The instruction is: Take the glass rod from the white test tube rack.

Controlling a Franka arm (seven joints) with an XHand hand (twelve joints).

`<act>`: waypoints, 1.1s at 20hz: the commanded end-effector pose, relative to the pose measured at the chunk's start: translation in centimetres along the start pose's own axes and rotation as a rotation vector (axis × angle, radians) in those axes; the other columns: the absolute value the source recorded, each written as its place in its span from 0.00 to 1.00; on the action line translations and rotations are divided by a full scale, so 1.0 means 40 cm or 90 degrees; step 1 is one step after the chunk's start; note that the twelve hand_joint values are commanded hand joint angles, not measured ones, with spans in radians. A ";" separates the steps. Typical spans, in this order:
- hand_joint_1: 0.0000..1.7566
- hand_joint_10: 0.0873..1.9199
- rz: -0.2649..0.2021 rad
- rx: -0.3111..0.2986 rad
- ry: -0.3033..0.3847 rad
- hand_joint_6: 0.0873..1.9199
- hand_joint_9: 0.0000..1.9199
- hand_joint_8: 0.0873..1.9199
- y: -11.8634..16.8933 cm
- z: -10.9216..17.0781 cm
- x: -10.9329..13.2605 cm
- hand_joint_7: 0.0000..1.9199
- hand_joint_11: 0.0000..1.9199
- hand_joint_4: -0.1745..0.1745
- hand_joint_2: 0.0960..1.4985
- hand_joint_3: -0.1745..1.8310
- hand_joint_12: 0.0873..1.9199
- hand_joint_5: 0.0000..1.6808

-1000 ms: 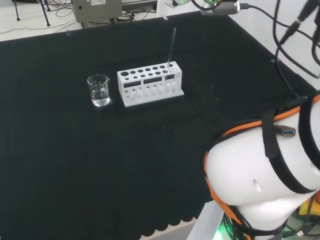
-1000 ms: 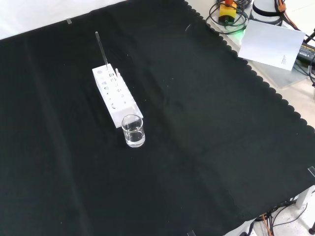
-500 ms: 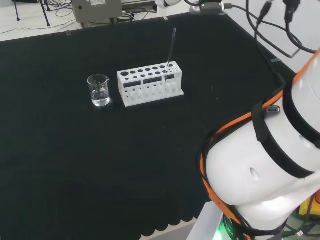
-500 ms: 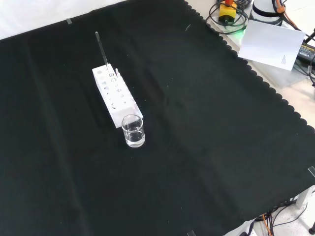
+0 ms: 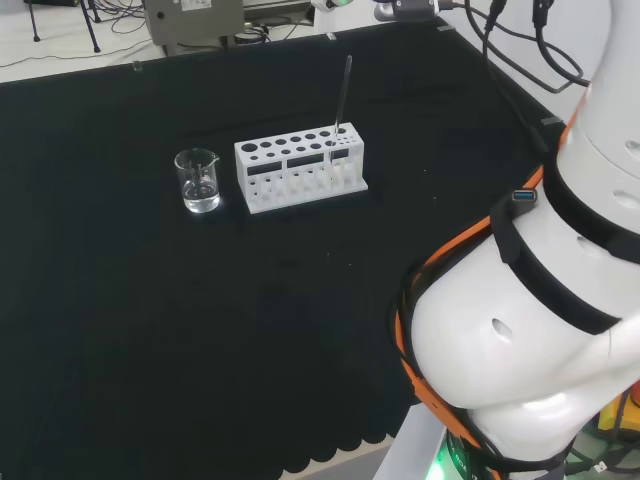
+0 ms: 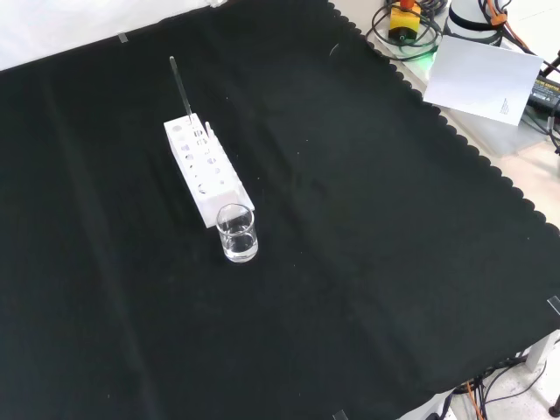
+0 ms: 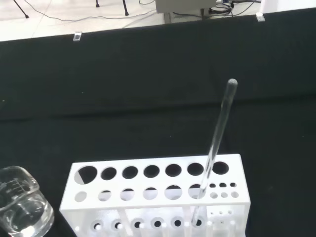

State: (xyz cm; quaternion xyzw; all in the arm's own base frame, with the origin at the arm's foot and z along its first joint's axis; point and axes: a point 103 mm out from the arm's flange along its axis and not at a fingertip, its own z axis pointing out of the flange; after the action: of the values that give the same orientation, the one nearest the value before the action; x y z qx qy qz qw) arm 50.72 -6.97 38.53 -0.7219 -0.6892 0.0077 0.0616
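- Where the rack (image 5: 301, 166) sits on the black cloth (image 5: 150, 300), toward its far edge in the head view, the glass rod (image 5: 341, 98) stands in a hole at the rack's right end.
- Rod's long axis near upright, top leaning slightly right.
- Beaker (image 5: 198, 180) just left of rack, apart.
- Hand's state: cannot tell.

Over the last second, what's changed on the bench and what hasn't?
Only the arm moved: in the head view its white links have swung and risen at the right, now reaching up the right edge. Nothing was taken hold of or let go. The glass rod still stands in the white test tube rack at its right end in the head view, and the beaker sits beside the rack's other end, unmoved.
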 end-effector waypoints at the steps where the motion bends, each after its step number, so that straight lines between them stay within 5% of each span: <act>1: 0.32 0.47 -0.002 0.001 0.002 0.00 0.14 0.45 0.024 0.030 -0.042 0.05 0.00 0.01 0.59 0.31 0.74 0.12; 14: 0.30 0.46 -0.009 0.009 -0.006 0.02 0.29 0.48 0.066 0.077 -0.060 0.20 0.10 0.00 0.60 0.31 0.73 0.24; 22: 0.30 0.46 -0.002 0.033 0.002 0.37 0.33 0.49 0.132 0.138 -0.099 0.24 0.14 0.00 0.61 0.30 0.72 0.14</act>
State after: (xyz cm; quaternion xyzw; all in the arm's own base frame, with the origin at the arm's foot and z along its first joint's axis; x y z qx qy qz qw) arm 53.36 -9.20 34.67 -0.7155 -0.6947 0.0194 0.0708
